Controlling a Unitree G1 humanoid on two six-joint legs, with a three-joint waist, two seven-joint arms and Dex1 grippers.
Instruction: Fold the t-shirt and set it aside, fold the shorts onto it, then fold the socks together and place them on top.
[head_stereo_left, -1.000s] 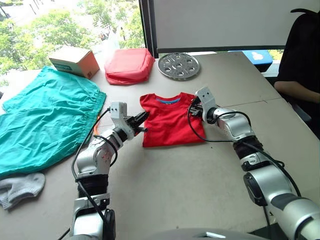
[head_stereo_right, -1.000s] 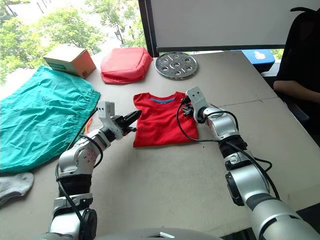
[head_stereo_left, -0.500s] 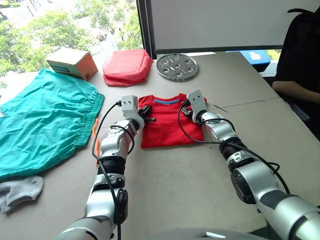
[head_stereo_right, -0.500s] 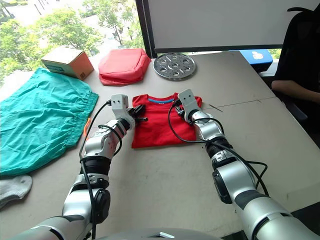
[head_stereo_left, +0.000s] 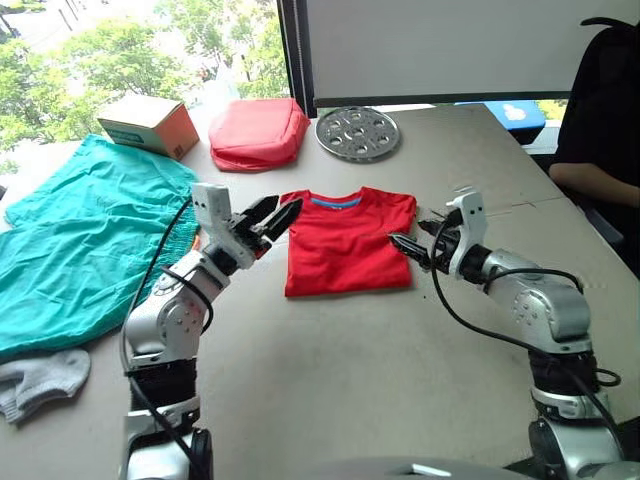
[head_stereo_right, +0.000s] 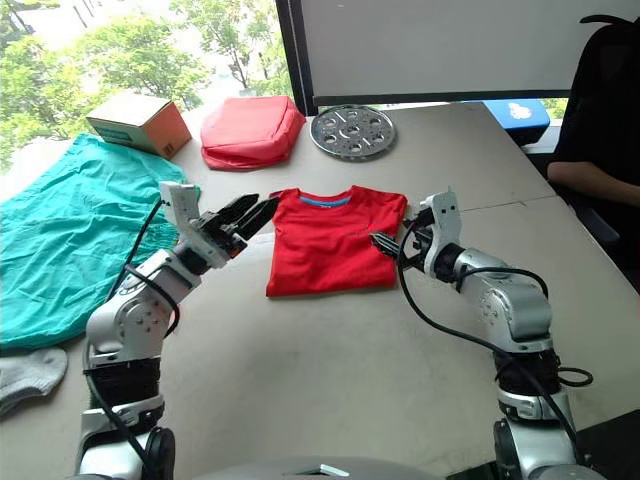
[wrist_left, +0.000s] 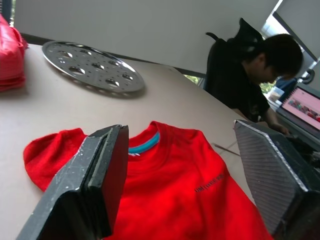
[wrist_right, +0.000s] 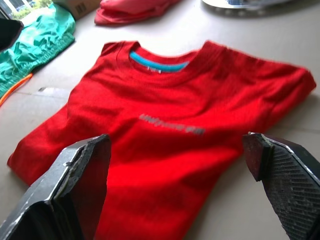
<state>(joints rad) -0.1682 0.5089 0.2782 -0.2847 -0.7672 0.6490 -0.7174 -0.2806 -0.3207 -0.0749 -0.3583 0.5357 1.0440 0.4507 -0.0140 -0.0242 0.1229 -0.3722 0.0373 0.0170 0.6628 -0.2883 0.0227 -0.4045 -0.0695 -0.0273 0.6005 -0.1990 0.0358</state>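
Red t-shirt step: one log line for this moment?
thin red short-sleeved t-shirt: flat on table, partly folded | left gripper: open, beside it | right gripper: open, beside it | teal-green cloth shorts: unfolded

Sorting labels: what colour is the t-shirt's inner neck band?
Blue, on the red t-shirt; clearest in the right wrist view.

On the far side of the table (head_stereo_left: 330, 350) lie a small cardboard box (head_stereo_left: 149, 123), a pinkish-red padded pouch (head_stereo_left: 258, 131) and a round perforated metal tray (head_stereo_left: 357, 132), while a person in black (head_stereo_left: 602, 130) sits at the right edge.
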